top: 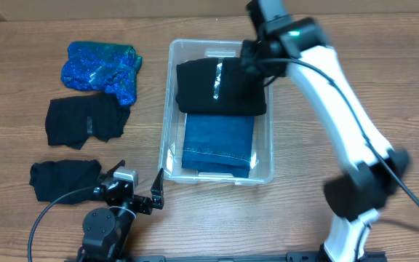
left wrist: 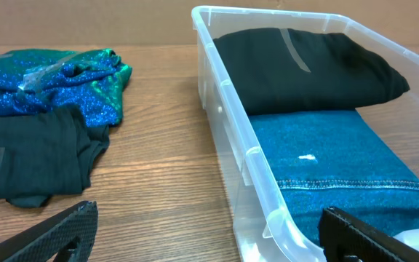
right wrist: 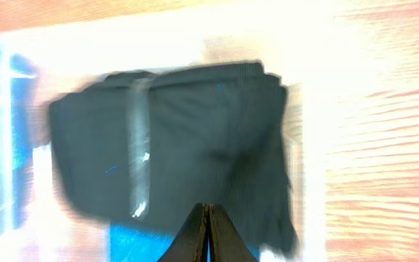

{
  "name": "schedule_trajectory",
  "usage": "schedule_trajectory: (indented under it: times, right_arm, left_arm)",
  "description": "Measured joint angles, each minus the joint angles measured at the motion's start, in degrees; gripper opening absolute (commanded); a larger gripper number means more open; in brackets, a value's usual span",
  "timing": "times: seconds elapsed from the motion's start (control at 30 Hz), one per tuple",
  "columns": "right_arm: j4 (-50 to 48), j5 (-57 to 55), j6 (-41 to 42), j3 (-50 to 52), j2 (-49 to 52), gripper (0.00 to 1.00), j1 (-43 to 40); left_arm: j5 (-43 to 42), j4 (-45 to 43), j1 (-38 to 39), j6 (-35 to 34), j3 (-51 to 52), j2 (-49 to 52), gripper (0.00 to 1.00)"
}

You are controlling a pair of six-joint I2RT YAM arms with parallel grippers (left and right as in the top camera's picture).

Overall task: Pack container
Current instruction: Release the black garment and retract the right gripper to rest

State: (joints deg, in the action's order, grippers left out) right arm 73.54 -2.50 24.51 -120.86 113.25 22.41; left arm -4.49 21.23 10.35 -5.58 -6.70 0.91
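Starting at the left edge of the table, a sparkly blue-green garment lies crumpled at the far side. A black garment sits just in front of it, touching its near edge. Nearer still, a second black garment lies by itself. Just beside that one hovers the left gripper, well above the wood, its jaws spread wide with nothing between them. In the left wrist view its fingers frame the corner of the container.

The container, a clear plastic bin, stands in the middle of the table, to the right of the loose clothes. A folded denim piece lies flat inside it in the near half. A folded black garment with a pale stripe fills the far half and overlaps the denim's far edge.

At the bin's far right corner hangs the right gripper on its white arm. Its jaws are pressed together over the black garment. The right wrist view is blurred, so I cannot tell whether the tips touch the cloth.
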Motion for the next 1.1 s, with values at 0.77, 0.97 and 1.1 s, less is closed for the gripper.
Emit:
schedule_trajectory:
  times: [0.77, 0.97, 1.1]
  right_arm:
    - [18.75, 8.76, -13.44, 32.83, -67.58, 1.0, -0.24]
    - [19.02, 9.62, -13.86, 32.85, -67.56, 1.0, -0.24]
    - [19.04, 9.66, -13.86, 32.85, -67.56, 1.0, -0.26]
  left_arm:
    - [0.0, -0.04, 0.0, 0.0, 0.0, 0.0, 1.0]
    - [-2.64, -2.71, 0.0, -3.56, 0.02, 0.0, 1.0]
    - [-7.8, 0.0, 0.0, -8.79, -2.27, 0.04, 1.0]
